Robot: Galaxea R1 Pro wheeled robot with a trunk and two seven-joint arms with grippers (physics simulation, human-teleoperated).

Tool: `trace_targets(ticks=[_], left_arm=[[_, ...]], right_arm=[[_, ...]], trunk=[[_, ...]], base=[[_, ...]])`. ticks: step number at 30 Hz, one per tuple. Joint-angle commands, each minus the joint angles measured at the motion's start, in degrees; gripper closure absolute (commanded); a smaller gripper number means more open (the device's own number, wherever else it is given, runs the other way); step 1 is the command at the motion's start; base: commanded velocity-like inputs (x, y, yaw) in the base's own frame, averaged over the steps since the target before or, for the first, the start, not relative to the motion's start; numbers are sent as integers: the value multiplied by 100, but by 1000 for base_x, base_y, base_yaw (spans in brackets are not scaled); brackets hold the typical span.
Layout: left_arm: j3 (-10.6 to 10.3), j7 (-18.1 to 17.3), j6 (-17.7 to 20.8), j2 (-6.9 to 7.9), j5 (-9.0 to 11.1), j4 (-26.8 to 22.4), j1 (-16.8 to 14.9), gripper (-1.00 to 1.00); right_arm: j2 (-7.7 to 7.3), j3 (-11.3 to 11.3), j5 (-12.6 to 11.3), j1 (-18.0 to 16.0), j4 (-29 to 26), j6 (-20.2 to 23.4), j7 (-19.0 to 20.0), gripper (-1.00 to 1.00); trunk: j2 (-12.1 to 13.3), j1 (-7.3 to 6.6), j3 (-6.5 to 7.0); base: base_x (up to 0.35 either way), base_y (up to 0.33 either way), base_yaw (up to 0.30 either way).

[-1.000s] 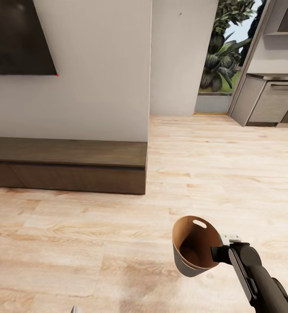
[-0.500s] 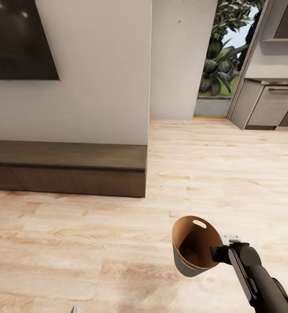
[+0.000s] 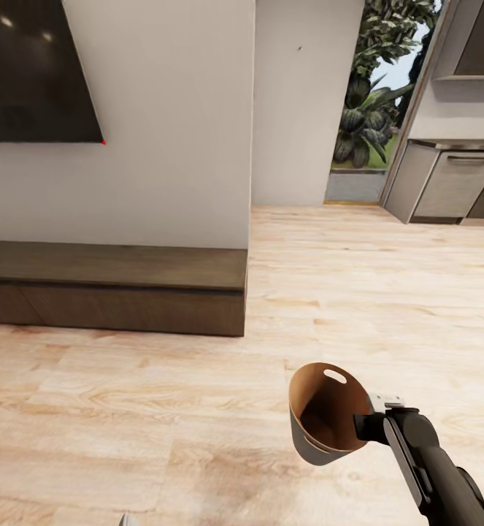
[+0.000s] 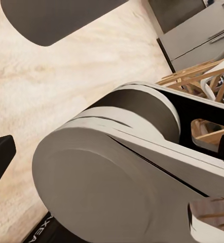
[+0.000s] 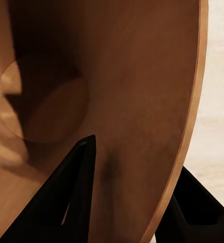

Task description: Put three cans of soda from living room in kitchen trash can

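Tash can (image 3: pixel 322 431) lies tipped, mouth facing up-left, its rim clamped between right fingers (image 5: pixel 86 167); left fingers unclear

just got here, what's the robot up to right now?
It is in transit. The right gripper is clamped on the rim of the trash bin, one finger inside the brown wall and one outside, holding it tilted above the wood floor. No cans can be seen inside it. Ahead are a low wooden bench under a dark wall screen, and kitchen cabinets at the far right. The left gripper's state can't be told.
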Motion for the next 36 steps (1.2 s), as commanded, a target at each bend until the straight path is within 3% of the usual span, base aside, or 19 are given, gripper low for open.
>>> trace_targets(ticks=[1,28,36], left_arm=[[0,0,0,0,0,0,0,-100],[0,0,0,0,0,0,0,-100],[0,0,0,0,0,0,0,-100]], right_arm=[[0,4,-64,-2,-1,0,-1,100],[4,10,-58,-2,7,3,-1,100],[1,11,-56,-2,18,0,-1,100]], trunk=[[0,0,10],[0,0,261],[0,0,280]], base=[[0,0,0],[0,0,0],[0,0,1]])
